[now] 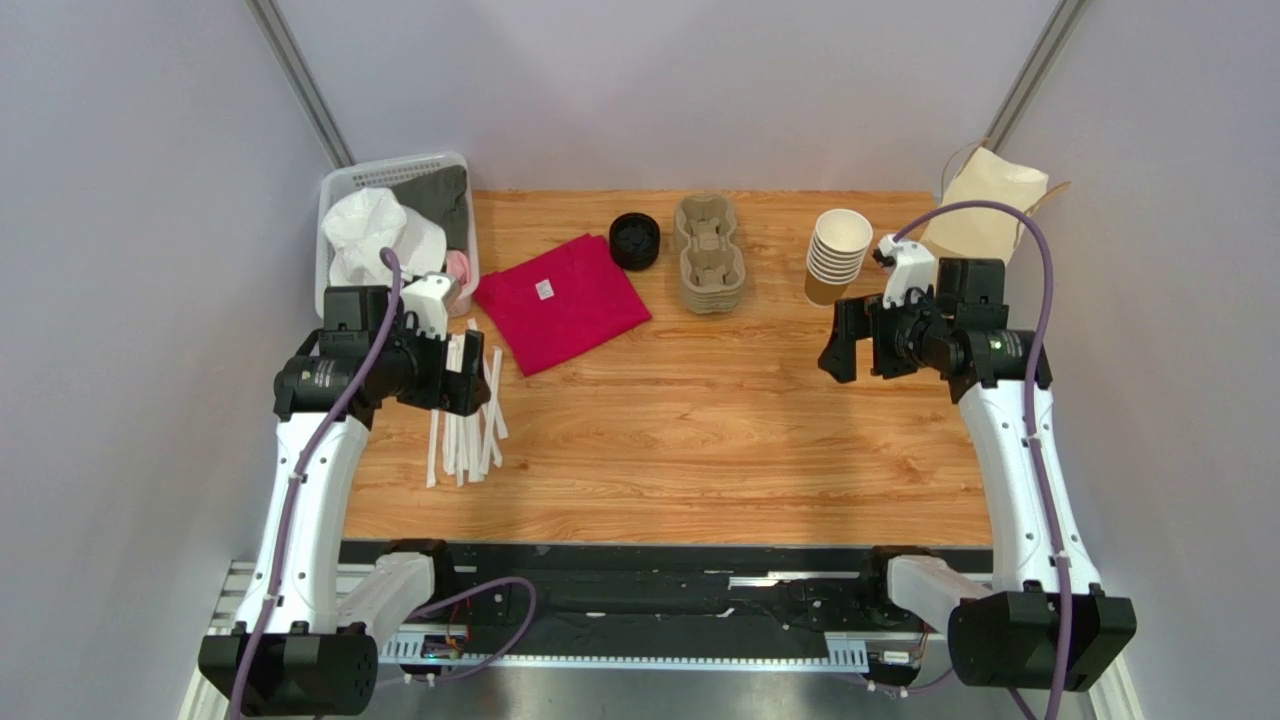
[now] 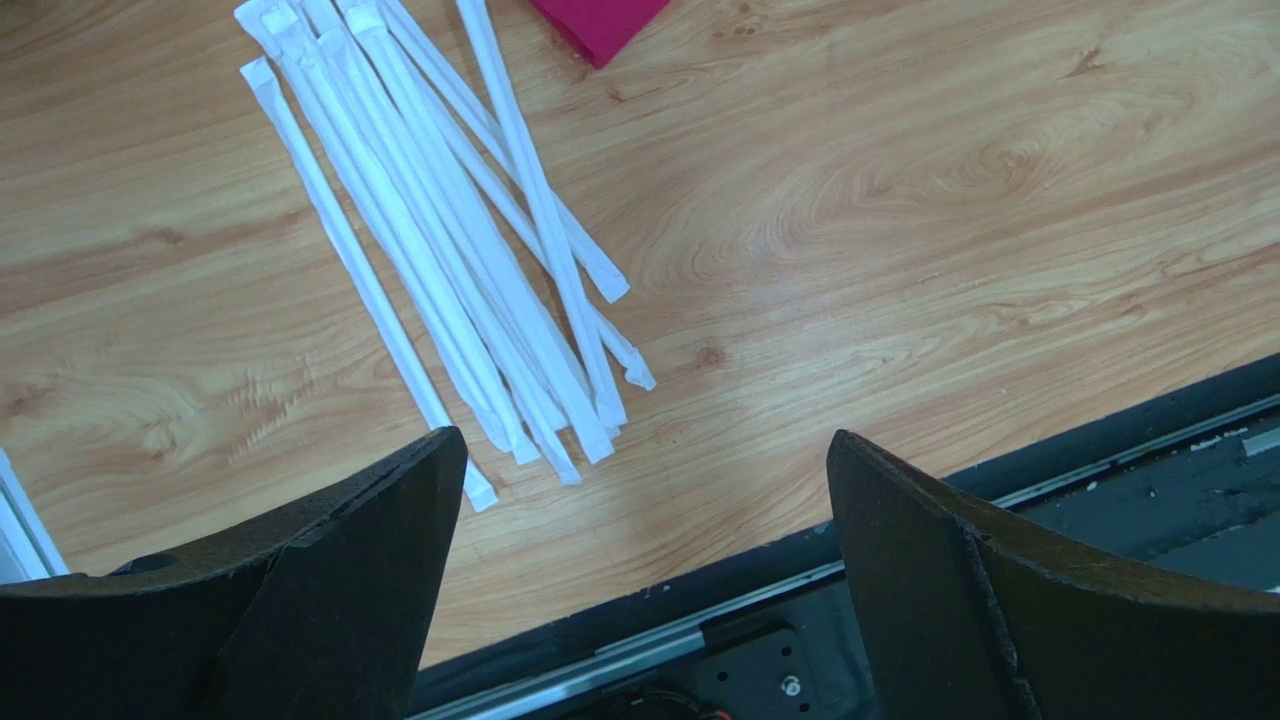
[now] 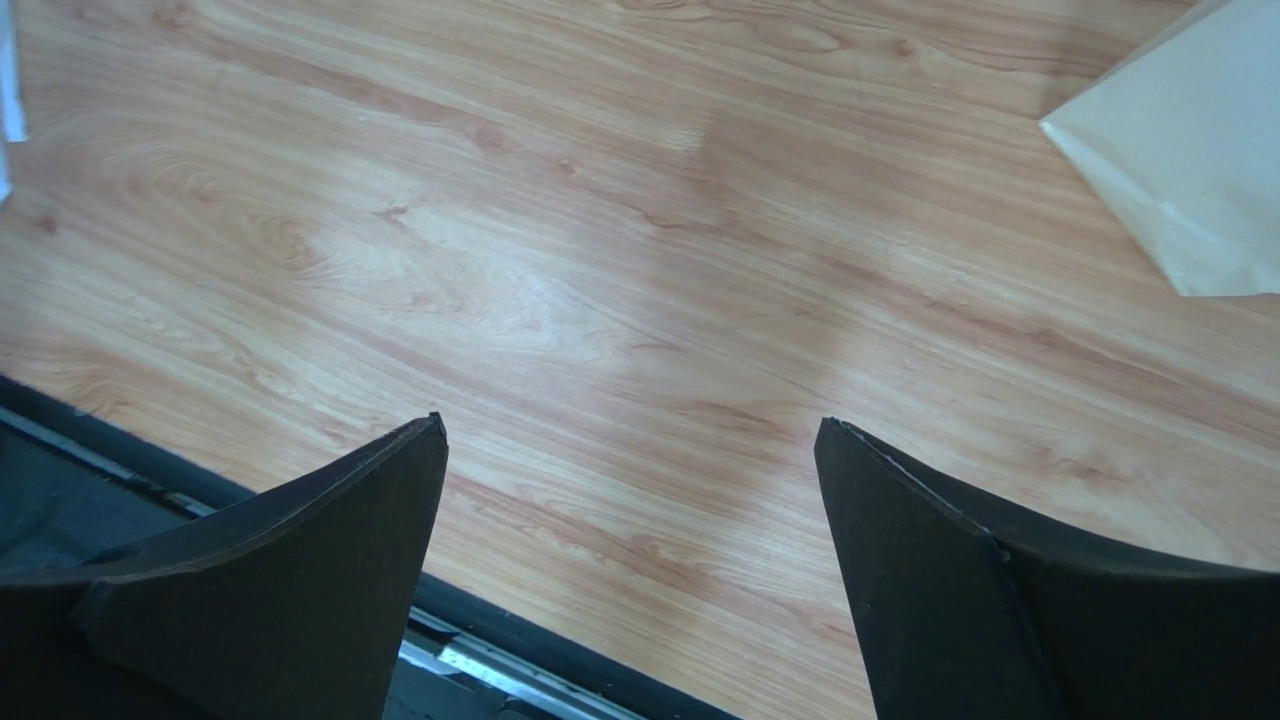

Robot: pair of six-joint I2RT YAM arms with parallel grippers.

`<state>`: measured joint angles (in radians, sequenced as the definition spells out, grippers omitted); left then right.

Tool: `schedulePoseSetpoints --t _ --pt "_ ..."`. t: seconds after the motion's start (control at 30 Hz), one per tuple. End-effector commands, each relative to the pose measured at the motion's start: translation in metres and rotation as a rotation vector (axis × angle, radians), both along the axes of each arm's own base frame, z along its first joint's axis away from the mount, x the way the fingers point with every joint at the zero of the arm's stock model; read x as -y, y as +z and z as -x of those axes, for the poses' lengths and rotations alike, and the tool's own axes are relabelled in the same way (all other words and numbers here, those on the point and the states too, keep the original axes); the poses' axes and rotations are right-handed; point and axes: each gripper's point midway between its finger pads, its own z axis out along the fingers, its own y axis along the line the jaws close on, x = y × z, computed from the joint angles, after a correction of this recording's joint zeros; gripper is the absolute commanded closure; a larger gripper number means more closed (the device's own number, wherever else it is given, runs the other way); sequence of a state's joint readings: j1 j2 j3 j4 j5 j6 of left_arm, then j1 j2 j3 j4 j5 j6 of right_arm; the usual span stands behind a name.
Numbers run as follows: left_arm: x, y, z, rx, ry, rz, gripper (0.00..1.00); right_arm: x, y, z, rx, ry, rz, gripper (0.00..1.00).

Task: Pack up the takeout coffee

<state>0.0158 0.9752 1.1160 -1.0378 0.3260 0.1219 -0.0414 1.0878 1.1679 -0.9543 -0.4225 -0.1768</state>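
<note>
No takeout coffee, a cup with its lid on, shows in any view. A stack of lidless paper cups (image 1: 836, 252) stands at the back right, and a stack of loose black lids (image 1: 634, 240) sits at the back centre. My left gripper (image 1: 469, 375) (image 2: 639, 450) hangs open over the near ends of the white wrapped straws (image 1: 466, 413) (image 2: 451, 225), with nothing between its fingers. Over bare wood in front of the cups, my right gripper (image 1: 842, 339) (image 3: 631, 428) is also open and holds nothing.
A pulp cup carrier (image 1: 709, 252) lies beside the lids. A red cloth (image 1: 562, 300) (image 2: 601, 18) lies left of centre. A white basket (image 1: 343, 192) with bags and cloth stands at the back left. A kraft paper bag (image 1: 984, 203) (image 3: 1187, 150) stands at the back right.
</note>
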Motion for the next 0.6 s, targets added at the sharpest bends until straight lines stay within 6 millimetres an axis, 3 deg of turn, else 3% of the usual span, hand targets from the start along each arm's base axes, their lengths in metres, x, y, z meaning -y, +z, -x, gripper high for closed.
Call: schedulePoseSetpoints --t 0.0,0.23,0.27,0.33,0.37,0.43,0.47,0.5,0.57 --pt "0.006 0.019 -0.008 0.057 -0.027 0.028 0.01 0.025 0.026 -0.033 0.110 -0.079 0.134 0.00" --pt "0.021 0.018 -0.010 0.047 -0.082 0.103 0.01 0.018 0.081 -0.072 0.278 -0.091 0.106 0.00" --pt "0.024 0.018 -0.010 0.040 -0.089 0.115 0.01 0.016 0.098 -0.078 0.320 -0.078 0.105 0.00" --pt "0.029 0.019 -0.010 0.037 -0.111 0.146 0.01 0.002 0.098 -0.092 0.302 -0.035 0.111 0.00" --pt "0.031 0.020 -0.011 0.041 -0.117 0.152 0.01 0.001 0.121 -0.101 0.349 -0.050 0.117 0.00" --pt "0.030 0.022 -0.013 0.048 -0.114 0.152 0.01 -0.001 0.114 -0.123 0.303 -0.080 0.141 0.00" --pt "0.031 0.022 -0.013 0.045 -0.113 0.154 0.01 -0.002 0.116 -0.130 0.302 -0.084 0.145 0.00" --pt "0.030 0.022 -0.013 0.046 -0.106 0.151 0.01 -0.001 0.131 -0.139 0.334 -0.099 0.151 0.00" --pt "0.030 0.023 -0.015 0.051 -0.096 0.154 0.01 -0.001 0.125 -0.159 0.323 -0.111 0.167 0.00"
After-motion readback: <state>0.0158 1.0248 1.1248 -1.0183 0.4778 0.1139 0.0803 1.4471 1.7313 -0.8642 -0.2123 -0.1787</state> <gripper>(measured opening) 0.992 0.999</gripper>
